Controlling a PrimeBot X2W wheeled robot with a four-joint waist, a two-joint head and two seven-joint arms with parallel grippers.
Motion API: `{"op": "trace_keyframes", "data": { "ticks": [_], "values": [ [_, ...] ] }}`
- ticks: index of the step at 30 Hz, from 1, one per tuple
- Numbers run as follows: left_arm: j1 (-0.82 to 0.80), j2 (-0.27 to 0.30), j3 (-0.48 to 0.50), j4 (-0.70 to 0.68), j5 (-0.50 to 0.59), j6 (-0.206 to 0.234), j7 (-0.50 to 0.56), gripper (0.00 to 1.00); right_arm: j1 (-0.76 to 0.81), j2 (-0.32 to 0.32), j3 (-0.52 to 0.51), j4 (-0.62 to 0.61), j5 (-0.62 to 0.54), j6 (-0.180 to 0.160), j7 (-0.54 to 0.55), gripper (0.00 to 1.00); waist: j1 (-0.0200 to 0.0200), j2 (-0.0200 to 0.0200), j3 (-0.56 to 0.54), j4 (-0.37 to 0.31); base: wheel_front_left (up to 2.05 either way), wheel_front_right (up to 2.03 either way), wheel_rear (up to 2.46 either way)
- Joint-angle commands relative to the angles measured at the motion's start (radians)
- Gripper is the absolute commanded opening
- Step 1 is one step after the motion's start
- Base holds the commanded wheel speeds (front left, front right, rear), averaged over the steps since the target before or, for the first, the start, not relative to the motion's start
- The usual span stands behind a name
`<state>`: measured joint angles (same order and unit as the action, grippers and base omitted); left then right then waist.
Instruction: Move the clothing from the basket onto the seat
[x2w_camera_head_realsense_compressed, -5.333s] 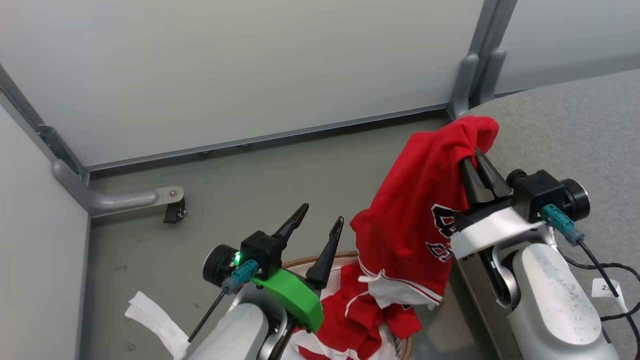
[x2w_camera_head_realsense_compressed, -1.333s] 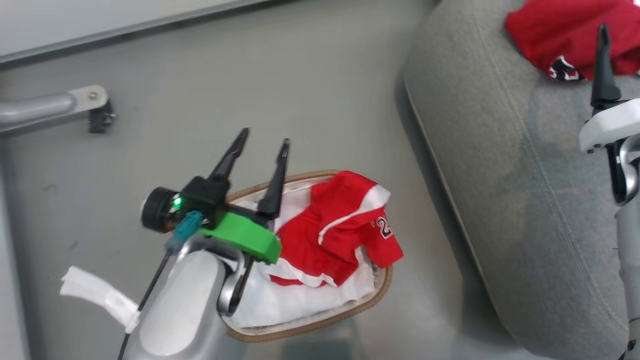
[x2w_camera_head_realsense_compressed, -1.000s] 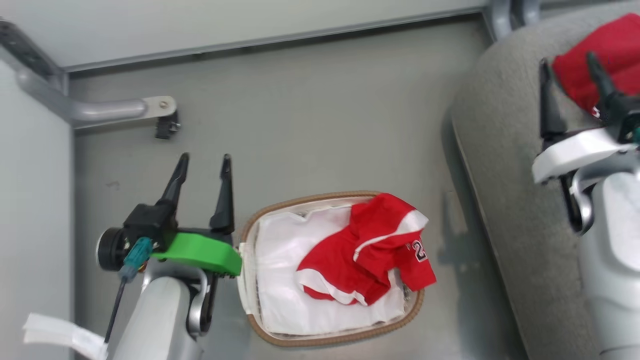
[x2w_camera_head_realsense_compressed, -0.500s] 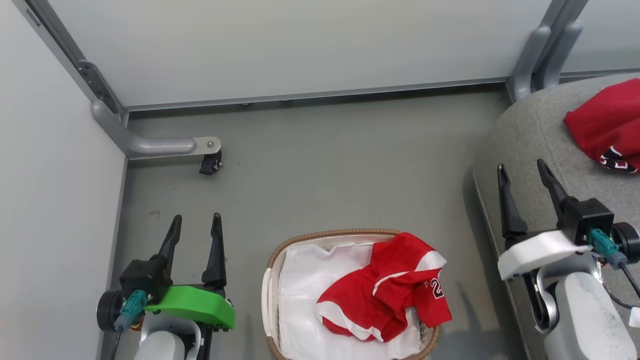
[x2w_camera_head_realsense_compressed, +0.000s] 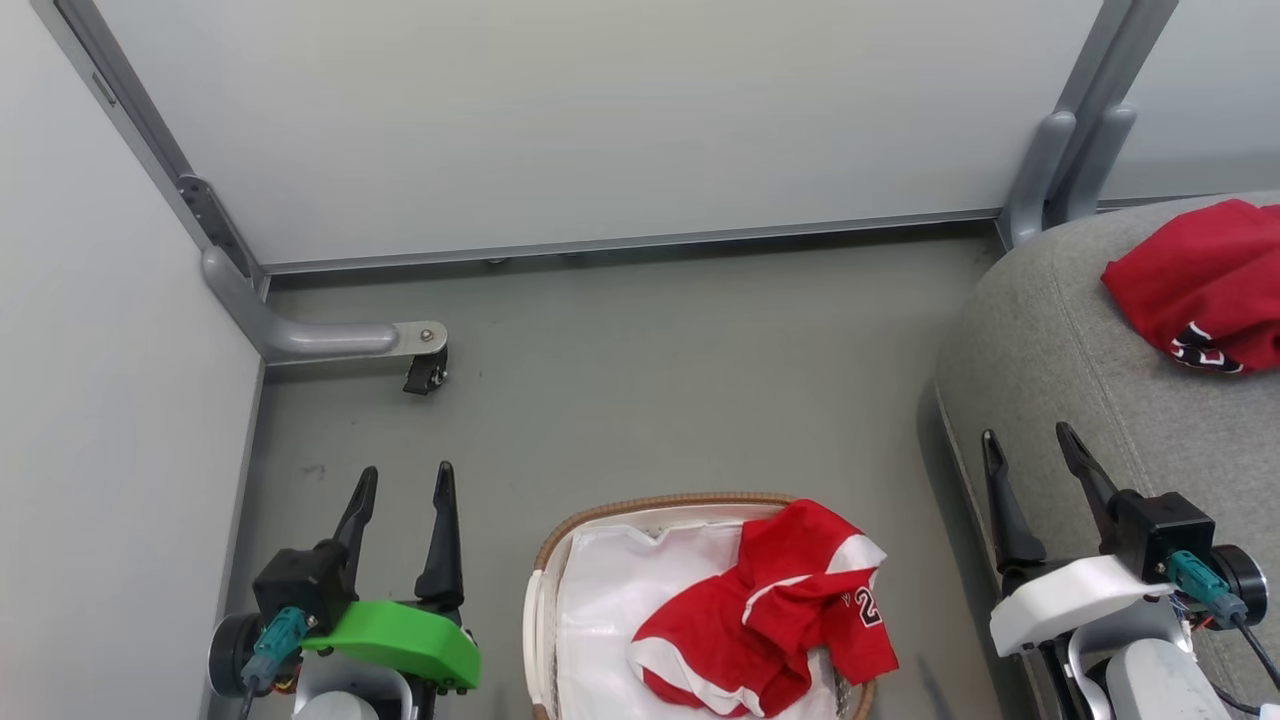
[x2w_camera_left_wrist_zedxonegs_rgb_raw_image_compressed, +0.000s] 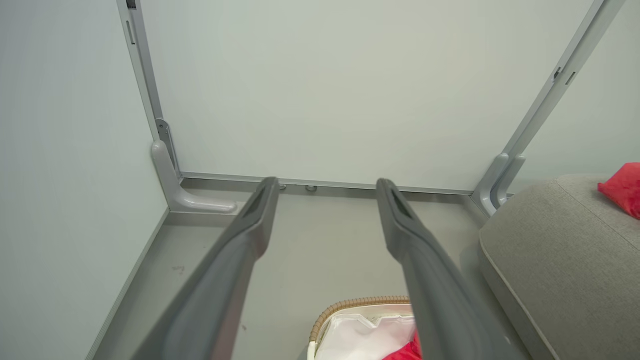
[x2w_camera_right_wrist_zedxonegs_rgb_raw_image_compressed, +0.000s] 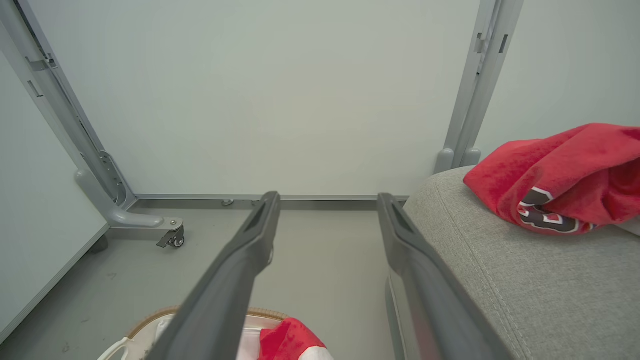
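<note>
One red jersey (x2w_camera_head_realsense_compressed: 765, 615) lies crumpled in the basket (x2w_camera_head_realsense_compressed: 650, 502), on top of the white liner cloth (x2w_camera_head_realsense_compressed: 610, 620), and one sleeve hangs over the rim on the side of the seat (x2w_camera_head_realsense_compressed: 1080, 420). This jersey is between the two pairs of fingers: to the right of the left gripper (x2w_camera_head_realsense_compressed: 405, 470) and to the left of the right gripper (x2w_camera_head_realsense_compressed: 1025, 432), and closer to the robot's body than any fingertip. The second jersey (x2w_camera_head_realsense_compressed: 1200, 285) rests in a heap on the seat, ahead and to the right of the right fingers and well apart from them, so I judge that half of the task is done. Both grippers have their fingers spread apart and hold nothing, and they point forward on either side of the basket, the left one over the floor (x2w_camera_head_realsense_compressed: 650, 380) and the right one over the near edge of the seat. This looks like a ready posture: with the fingers apart, either arm can go down to the basket without an extra opening. The jersey is bunched toward the right fingers, so the right arm seems the natural one to take it, since the seat is also on its side. The raised folds give a good place to pinch, but the liner cloth directly under the jersey could be caught together with it.
</note>
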<state>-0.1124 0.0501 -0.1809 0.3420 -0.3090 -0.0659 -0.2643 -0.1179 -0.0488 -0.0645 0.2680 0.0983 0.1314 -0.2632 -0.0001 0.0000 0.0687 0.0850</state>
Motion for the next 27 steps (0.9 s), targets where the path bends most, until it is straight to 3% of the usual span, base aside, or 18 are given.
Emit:
{"op": "trace_keyframes", "data": {
  "ticks": [1, 27],
  "values": [
    [0.010, 0.001, 0.001, 0.004, -0.003, 0.000, 0.000, 1.00, 0.010, -0.003, 0.002, 0.001, 0.011, -0.001, -0.002, 1.00, 0.0001, 0.0000, -0.005, -0.002, 0.00, 0.00, 0.00],
    [0.030, 0.001, -0.010, 0.032, 0.006, -0.013, 0.000, 1.00, 0.033, -0.003, 0.022, 0.011, 0.022, -0.001, -0.002, 1.00, 0.0001, 0.0000, -0.036, -0.003, 0.00, 0.00, 0.00]
  ]
}}
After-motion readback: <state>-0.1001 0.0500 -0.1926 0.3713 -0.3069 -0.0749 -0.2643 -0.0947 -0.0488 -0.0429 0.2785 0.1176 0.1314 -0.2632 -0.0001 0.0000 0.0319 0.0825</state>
